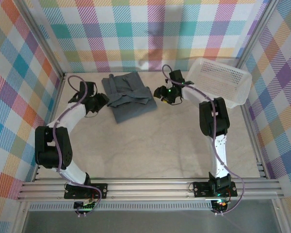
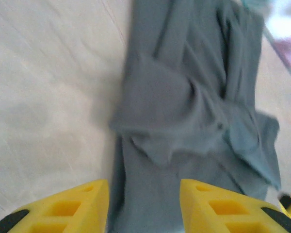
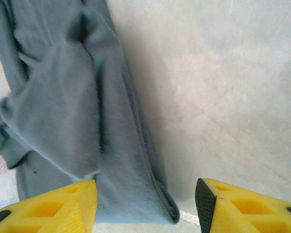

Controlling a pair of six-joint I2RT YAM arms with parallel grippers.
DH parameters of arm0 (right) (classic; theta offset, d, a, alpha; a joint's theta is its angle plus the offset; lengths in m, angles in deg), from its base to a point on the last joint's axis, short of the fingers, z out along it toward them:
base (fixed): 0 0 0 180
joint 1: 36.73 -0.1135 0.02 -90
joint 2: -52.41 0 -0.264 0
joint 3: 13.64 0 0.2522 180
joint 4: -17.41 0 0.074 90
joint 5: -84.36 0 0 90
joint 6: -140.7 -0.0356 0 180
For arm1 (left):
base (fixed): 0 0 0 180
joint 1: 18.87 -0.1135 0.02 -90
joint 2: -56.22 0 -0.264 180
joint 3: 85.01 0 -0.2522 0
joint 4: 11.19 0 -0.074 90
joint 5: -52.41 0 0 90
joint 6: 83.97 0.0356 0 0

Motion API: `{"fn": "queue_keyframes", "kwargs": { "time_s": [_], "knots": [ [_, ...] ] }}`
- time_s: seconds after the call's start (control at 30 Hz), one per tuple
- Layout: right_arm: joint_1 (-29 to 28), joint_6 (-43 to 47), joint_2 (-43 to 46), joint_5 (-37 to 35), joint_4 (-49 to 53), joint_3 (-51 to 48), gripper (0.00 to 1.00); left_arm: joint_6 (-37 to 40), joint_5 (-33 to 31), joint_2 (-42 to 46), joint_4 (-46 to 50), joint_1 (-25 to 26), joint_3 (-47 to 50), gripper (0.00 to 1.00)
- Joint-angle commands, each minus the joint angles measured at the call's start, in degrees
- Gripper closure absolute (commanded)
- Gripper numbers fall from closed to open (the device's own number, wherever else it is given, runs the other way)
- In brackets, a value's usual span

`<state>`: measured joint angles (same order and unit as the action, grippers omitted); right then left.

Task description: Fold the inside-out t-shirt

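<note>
Top external: slate-grey t-shirt (image 1: pixel 128 94) lies bunched in rumpled folds.

The left arm (image 1: pixel 70 116) bows out to the left at its elbow and reaches forward and inward, the left gripper (image 1: pixel 98 103) facing right with its yellow fingers (image 2: pixel 77 206) spread apart. The right arm (image 1: pixel 214 121) stretches straight forward, then turns left at the elbow; the right gripper (image 1: pixel 161 93) faces left, its jaws likewise parted and holding nothing
</note>
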<state>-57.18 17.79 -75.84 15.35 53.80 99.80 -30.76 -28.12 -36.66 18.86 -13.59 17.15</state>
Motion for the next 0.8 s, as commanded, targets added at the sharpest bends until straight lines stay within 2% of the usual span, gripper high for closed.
{"fn": "queue_keyframes", "kwargs": {
  "time_s": [0.0, 0.07, 0.1, 0.13, 0.17, 0.23, 0.27, 0.43, 0.57, 0.6, 0.63, 0.67, 0.7, 0.77],
  "knots": [
    [-2.3, 0.8, -2.0, 4.1, -5.1, -1.4, 0.47, -1.0, 4.6, -2.0, -2.9, 3.3, 4.6, 0.57],
    [-3.2, 0.6, -3.6, 4.6, -5.3, -0.3, 0.55, -1.9, 6.1, -4.1, -5.8, 4.3, 6.1, 0.57],
    [-3.5, 0.4, -4.1, 4.5, -5.1, 0.5, 0.64, -2.2, 7.0, -5.1, -7.1, 4.5, 6.3, 0.60],
    [-3.7, 0.2, -4.4, 4.6, -4.8, 0.8, 0.75, -2.3, 7.9, -6.2, -8.4, 4.6, 6.6, 0.67],
    [-3.8, -0.2, -4.0, 4.5, -4.8, 0.5, 0.84, -2.1, 8.4, -6.7, -9.4, 4.6, 6.8, 0.81],
    [-3.7, -0.1, -1.8, 3.5, -4.6, -1.4, 0.97, -0.7, 7.5, -6.4, -8.9, 4.6, 7.3, 1.00],
    [-3.7, 0.3, -0.2, 2.5, -4.8, -3.6, 1.00, 0.1, 6.5, -5.7, -7.6, 4.6, 7.7, 1.00],
    [-4.1, -0.2, 10.8, 3.3, -9.5, -20.7, 1.00, 1.2, 6.3, 1.9, -3.2, 5.1, 16.7, 1.00],
    [-7.5, -1.2, 21.9, 1.4, -13.3, -39.9, 1.00, -1.3, 6.0, 15.0, 2.1, 10.1, 28.7, 1.00],
    [-8.5, -1.8, 24.4, 0.6, -13.7, -43.9, 0.97, -2.5, 5.9, 18.2, 3.0, 12.1, 31.2, 1.00],
    [-9.7, -2.8, 26.9, -0.4, -14.4, -48.1, 0.89, -4.1, 5.5, 21.6, 3.9, 15.1, 33.4, 1.00],
    [-10.7, -3.6, 29.1, -1.3, -15.0, -52.0, 0.75, -5.7, 5.3, 24.2, 4.7, 18.0, 35.1, 1.00],
    [-11.3, -4.3, 31.0, -1.6, -14.8, -54.2, 0.65, -7.1, 5.0, 26.1, 5.5, 20.1, 36.0, 0.94],
    [-11.8, -5.5, 36.3, -2.0, -11.9, -57.4, 0.61, -9.1, 3.8, 29.2, 9.6, 22.5, 35.9, 0.64]
  ]
}}
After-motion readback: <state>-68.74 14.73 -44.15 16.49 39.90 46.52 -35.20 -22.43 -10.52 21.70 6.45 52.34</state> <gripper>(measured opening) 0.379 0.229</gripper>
